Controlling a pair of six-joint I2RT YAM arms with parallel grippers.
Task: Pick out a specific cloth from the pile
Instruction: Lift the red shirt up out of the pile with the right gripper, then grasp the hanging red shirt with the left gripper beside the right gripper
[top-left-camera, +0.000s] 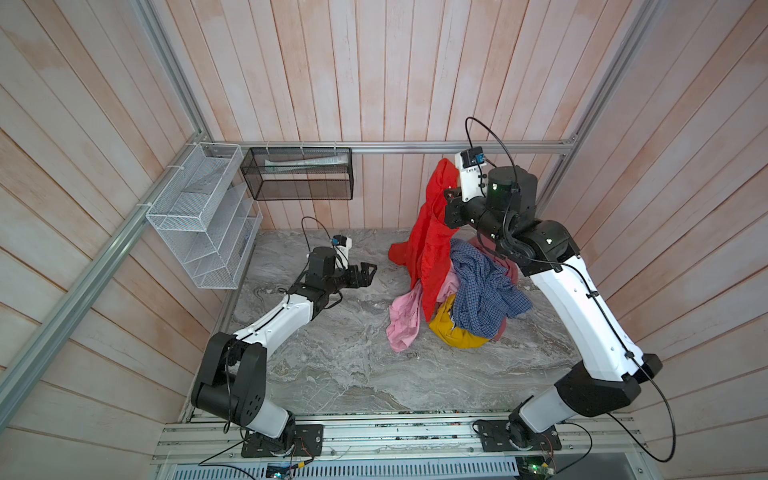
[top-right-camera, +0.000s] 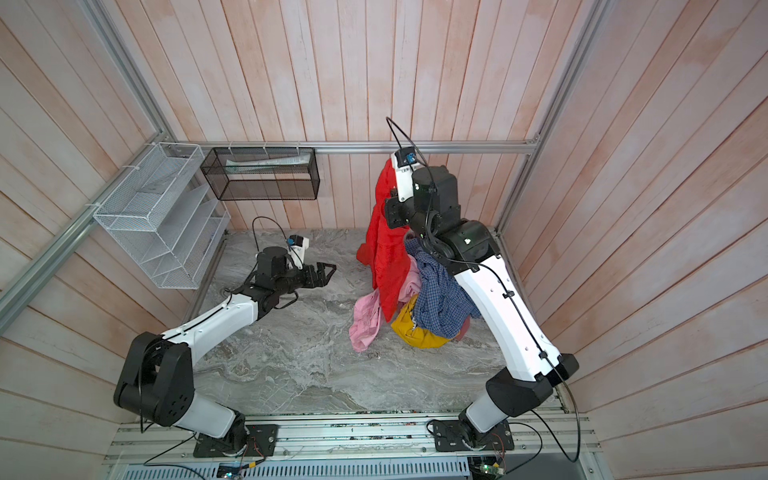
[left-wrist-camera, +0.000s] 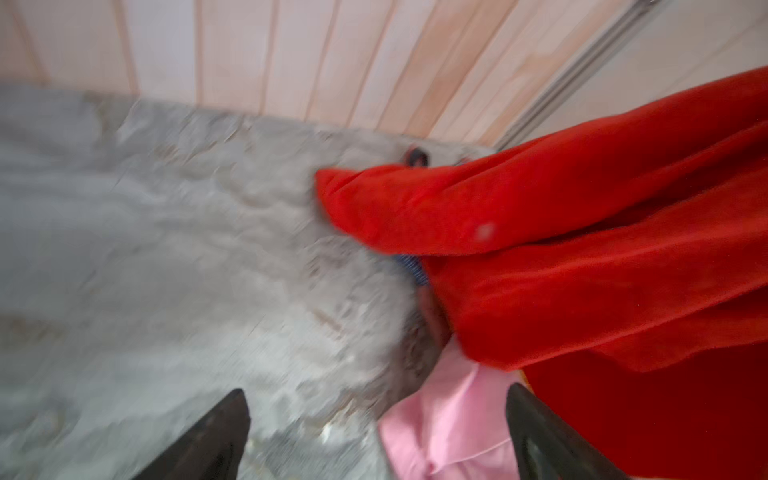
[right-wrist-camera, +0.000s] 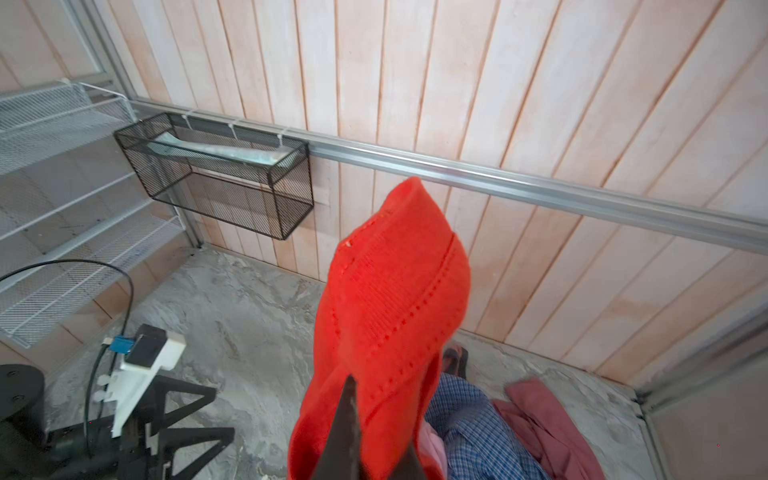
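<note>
**Lifted bright red garment (top-left-camera: 428, 245) risking a snag on the pile (top-left-camera: 457, 336)**

The right gripper (right-wrist-camera: 365, 419) is pinching its stitched hem high above. Its lower end is hanging against the light pink top (top-left-camera: 403, 322) and blue checked shirt (top-left-camera: 490, 282), so pulling may drag them along, or thin fabric may slip free. The left gripper (top-left-camera: 368, 272), spread wide, is hovering empty over the worktop (top-left-camera: 332, 357).

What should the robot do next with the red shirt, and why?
Probably lift the right claw a little higher and swing it toward the bare table. It is shut on the red shirt, which hangs from it, but the shirt's lower end drapes over the pile of clothes. The left claw is open beside the pile, holding nothing.
</note>
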